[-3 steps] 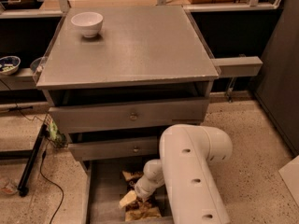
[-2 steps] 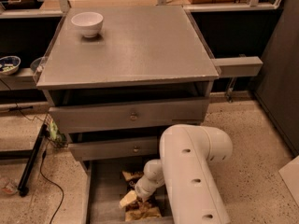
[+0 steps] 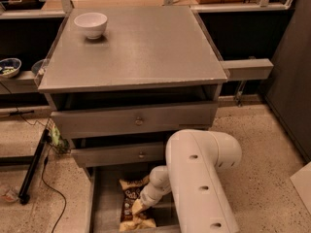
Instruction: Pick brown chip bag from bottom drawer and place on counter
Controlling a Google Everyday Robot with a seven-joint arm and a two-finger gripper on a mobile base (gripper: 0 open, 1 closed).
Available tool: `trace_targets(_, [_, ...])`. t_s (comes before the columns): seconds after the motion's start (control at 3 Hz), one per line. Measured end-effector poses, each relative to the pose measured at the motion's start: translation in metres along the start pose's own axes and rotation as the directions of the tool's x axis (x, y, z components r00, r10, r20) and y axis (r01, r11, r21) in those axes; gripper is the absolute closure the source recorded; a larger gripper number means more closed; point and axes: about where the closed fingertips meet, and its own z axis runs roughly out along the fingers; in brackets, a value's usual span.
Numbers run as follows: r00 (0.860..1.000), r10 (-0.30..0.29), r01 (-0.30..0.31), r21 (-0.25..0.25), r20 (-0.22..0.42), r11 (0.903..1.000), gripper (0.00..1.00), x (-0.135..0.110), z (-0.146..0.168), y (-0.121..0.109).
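**drawerbot_dan:** At that point I had the gripper (image 3: 139, 206) down inside the bottom drawer (image 3: 104, 205), right on the brown chip bag (image 3: 128, 196). The bag lay flat on the drawer floor, long way running front to back, roughly mid-drawer. I came in from above because the knobbed drawers (image 3: 139, 121) hang over the back of it. The only way in was over the pulled-out front.

**mx_teleop:** Did you have it pinched or not?

**drawerbot_dan:** Honestly couldn't tell from my feed. The fat white arm (image 3: 201, 178) blocked the drawer's right side, and the tip sat against the bag's lower half. It looked like contact, but whether it was a grip, no idea.

**mx_teleop:** What's the bag like to grab?

**drawerbot_dan:** Crinkly, dark brown with tan ends, wrinkled all over. My guess was it'd squash and slip easily. The drawer was a shallow grey tray with low sides. The counter (image 3: 131, 47) was a flat, matte grey square with a small round white bowl (image 3: 91, 24) in its far left corner. I figured I'd drop the bag nearer the front edge, away from that.
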Motion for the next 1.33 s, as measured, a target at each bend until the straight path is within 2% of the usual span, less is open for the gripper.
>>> trace_targets(0.67, [1.0,0.0,0.0,0.0,0.0,1.0,0.96,0.0,0.0,0.0])
trace_targets(1.33, [1.0,0.0,0.0,0.0,0.0,1.0,1.0,0.0001,0.0002,0.0001])
